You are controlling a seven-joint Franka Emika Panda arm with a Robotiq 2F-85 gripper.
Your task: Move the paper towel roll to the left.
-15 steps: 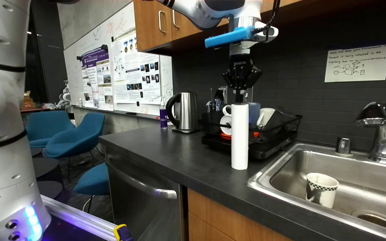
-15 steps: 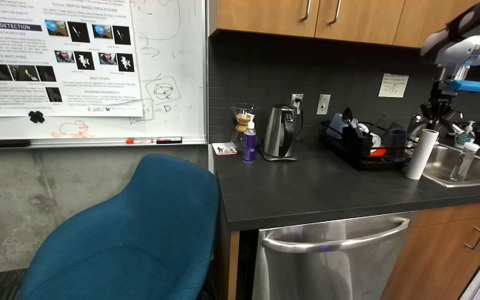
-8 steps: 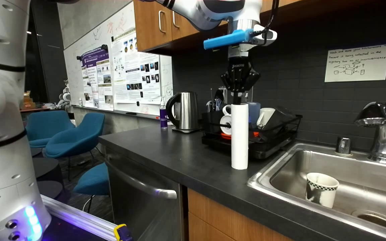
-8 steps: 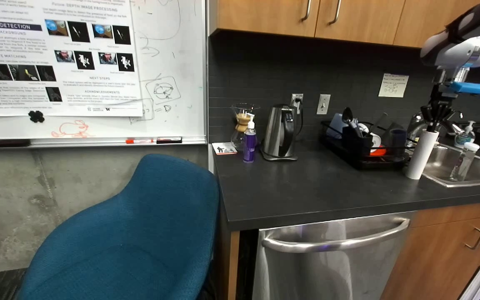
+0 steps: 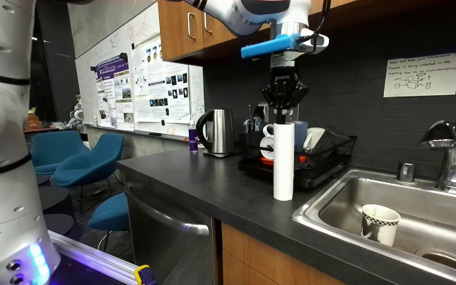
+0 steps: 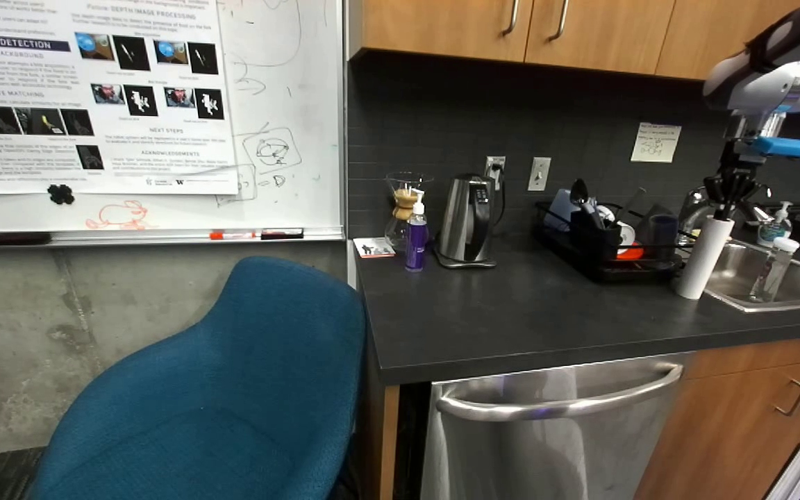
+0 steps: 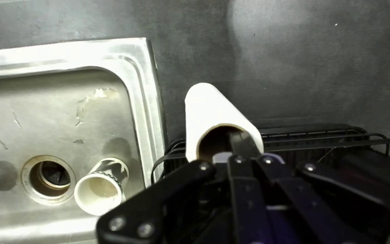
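Steel electric kettle [image 6: 458, 221] on the dark counter [image 6: 532, 319], purple pump bottle [image 6: 416, 244] just beside it; loaded black dish rack [image 6: 601, 273] between kettle and steel sink [image 5: 418, 201]. Checker-banded mug [image 5: 380, 227] in the sink near the drain [image 5: 446, 261]; handwritten note [image 5: 422, 75] on the black backsplash [image 5: 354, 109].

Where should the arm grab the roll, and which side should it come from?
Probably the top rim of the roll, coming straight down, shut jaws going into the core. The roll stands upright, its core hollow and open at the top, and the gripper points down there. The rack close beside it would likely crowd a side grip.
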